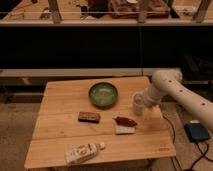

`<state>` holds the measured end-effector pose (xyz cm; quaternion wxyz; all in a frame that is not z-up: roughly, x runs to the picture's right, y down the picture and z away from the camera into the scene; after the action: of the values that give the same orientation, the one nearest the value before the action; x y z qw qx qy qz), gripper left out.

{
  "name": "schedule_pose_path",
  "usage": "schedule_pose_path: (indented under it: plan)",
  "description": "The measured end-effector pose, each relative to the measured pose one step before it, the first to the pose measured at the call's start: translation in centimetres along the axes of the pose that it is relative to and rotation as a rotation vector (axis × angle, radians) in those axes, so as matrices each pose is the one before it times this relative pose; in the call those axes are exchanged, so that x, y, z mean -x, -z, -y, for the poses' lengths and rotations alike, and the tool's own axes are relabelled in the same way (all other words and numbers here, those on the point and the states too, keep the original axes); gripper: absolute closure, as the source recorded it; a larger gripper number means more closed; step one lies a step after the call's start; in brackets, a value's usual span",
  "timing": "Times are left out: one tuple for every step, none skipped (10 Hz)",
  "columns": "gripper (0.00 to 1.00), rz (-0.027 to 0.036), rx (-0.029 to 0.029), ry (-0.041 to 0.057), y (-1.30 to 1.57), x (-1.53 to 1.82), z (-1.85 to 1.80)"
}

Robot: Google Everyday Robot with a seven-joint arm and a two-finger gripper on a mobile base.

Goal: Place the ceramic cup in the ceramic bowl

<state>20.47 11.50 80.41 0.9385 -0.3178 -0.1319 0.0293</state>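
A light wooden table is standing in a dim room, in front of a long dark counter. A white robot arm is arching in from the right and hanging over the table's right edge.

The gripper is sitting low at the right side of the table, right at the ceramic cup. Its jaws are standing wide apart. I cannot tell whether they are touching the cup's sides or only sitting beside it. The ceramic cup, small, white and handleless, is standing upright on the tabletop near the right edge.

The ceramic bowl, round with a dark green rim and a paler green glossy inside, is resting on the table left of the cup, near it but not touching it. Nothing is lying in the bowl.

In front of the bowl a small dark brown bar is lying flat. To its right, in front of the cup, a red packet is lying just behind a small white item. Near the table's front edge a white-and-tan tube with a white cap is lying on its side.

On the floor to the right of the table a flat dark box is lying under the arm.
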Motion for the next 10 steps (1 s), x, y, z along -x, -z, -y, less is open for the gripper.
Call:
schedule_pose_path:
  plan:
    - [0.20,-0.00164,0.00910,0.00026,-0.853,0.140,-0.278]
    - [0.24,-0.00002,0.00656,0.00208,-0.865,0.389,-0.110]
    - [0.30,0.00203,-0.00384,0.00221,-0.334,0.305,0.206]
    - [0.40,0.00157,-0.00677,-0.00336,0.110,-0.148,0.325]
    - [0.47,0.00173,-0.00600,-0.00111,0.694,-0.229,0.345]
    - [0.49,0.00170,-0.00311,-0.00370,0.671,-0.151,0.069]
    - [0.56,0.00161,0.00387,-0.00009,0.204,0.134,-0.047]
    - [0.67,0.00388,-0.00132,0.00085,-0.322,0.146,0.200]
    - [0.72,-0.00075,-0.00044,0.00276,-0.692,0.130,0.086]
    - [0.72,0.00081,-0.00217,0.00057,-0.279,0.081,0.180]
